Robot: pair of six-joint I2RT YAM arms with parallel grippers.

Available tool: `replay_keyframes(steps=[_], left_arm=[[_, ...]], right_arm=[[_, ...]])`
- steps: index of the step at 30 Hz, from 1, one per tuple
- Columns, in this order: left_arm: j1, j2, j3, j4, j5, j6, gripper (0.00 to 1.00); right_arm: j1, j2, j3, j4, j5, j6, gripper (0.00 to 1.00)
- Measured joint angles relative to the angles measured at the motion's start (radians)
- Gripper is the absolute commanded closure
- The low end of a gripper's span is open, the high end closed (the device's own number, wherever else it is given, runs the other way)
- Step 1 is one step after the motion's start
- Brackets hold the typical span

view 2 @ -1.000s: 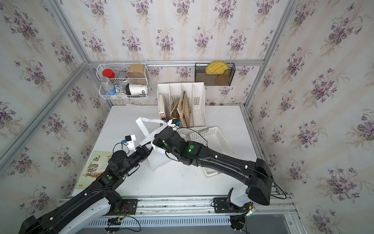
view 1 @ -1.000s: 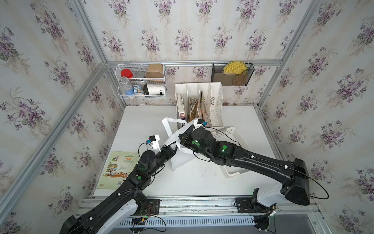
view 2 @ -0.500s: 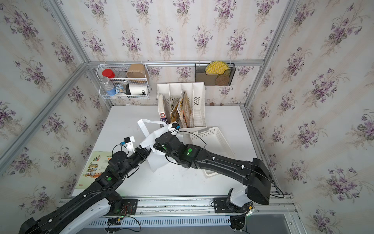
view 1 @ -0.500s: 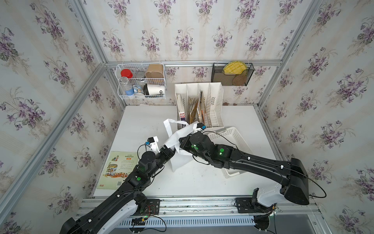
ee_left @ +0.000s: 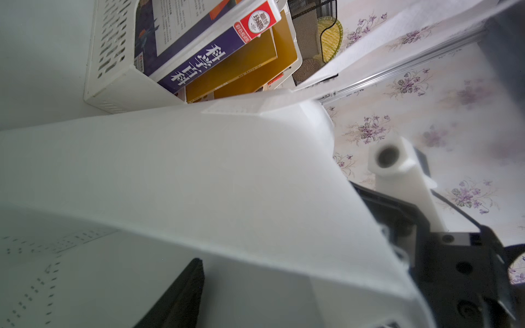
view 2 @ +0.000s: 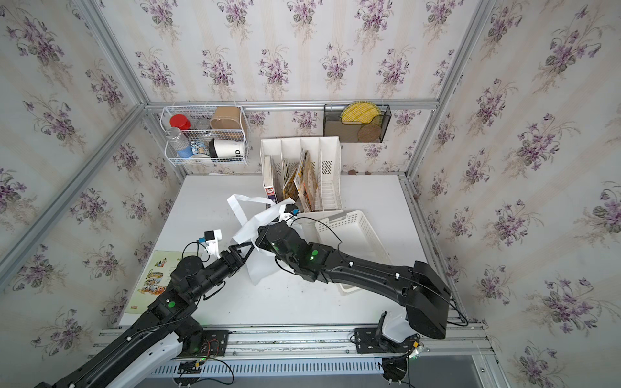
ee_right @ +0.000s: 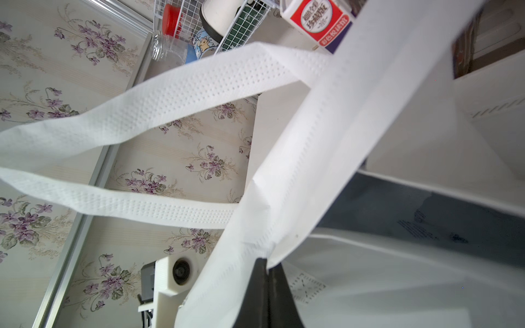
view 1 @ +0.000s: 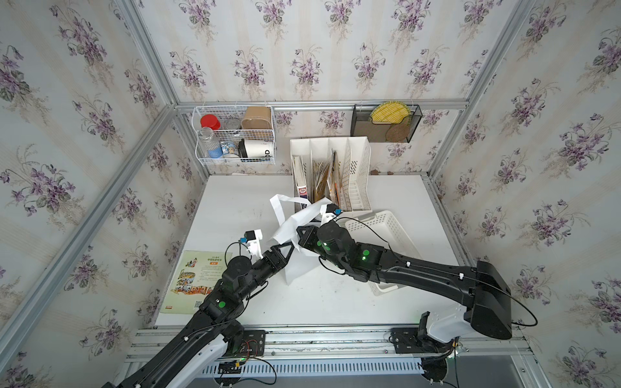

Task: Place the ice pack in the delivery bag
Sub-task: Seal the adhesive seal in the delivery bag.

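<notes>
two grippers crowd one soft bag, and that is the weak spot. my right gripper is pinched tight on the thin white rim, beside a strap seam, its fingertips together with only cloth between them. my left gripper comes in from 8 o'clock and sits against the same stretch of rim, very near the right one. only one finger shows beside the wall and the cloth hides the other, so i cannot tell whether it is clamped or apart. the bag stands mid-table, with the basket just beside it at 3 o'clock and the rack near at 12. i judge its long axis runs from base to mouth, leaning toward 12 o'clock, mouth up, with one strap looping out toward 11. the ice pack i cannot place for sure: a blue-grey printed patch down inside the mouth may be it. the risks as i see them: the rim slips from so shallow a pinch and the mouth folds shut. my two grippers could knock together. a tug could tip the light bag onto the rack or basket. the loose strap could fall across the opening and snag whatever goes in.
</notes>
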Motion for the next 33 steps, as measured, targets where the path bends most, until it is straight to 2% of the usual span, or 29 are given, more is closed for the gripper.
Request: replay_keyframes(steps=[7,14,16,19,25,29,33], left_arm=[[0.0,-0.153,0.005,-0.144,0.09,0.034,0.48],[0.0,-0.351,0.075,-0.32,0.093,0.072,0.48],[0.0,-0.366,0.063,-0.33,0.091,0.072,0.47],[-0.001,-0.334,0.03,-0.295,0.124,0.047,0.47],[-0.025,-0.161,0.031,-0.157,0.197,0.029,0.45],[-0.045,-0.112,0.047,-0.084,0.184,0.042,0.46],[-0.047,-0.097,0.049,-0.08,0.102,0.068,0.45]], right_arm=[[-0.003,0.0,0.0,0.014,-0.011,-0.008,1.0],[-0.004,0.004,0.0,0.023,-0.025,-0.009,1.0],[-0.004,0.01,0.0,0.027,-0.029,-0.009,1.0],[-0.004,0.013,0.001,0.029,-0.032,-0.009,1.0],[-0.006,0.016,0.002,0.035,-0.037,-0.009,1.0],[-0.006,0.016,0.002,0.035,-0.043,-0.009,1.0],[-0.006,0.016,0.002,0.036,-0.051,-0.009,1.0]])
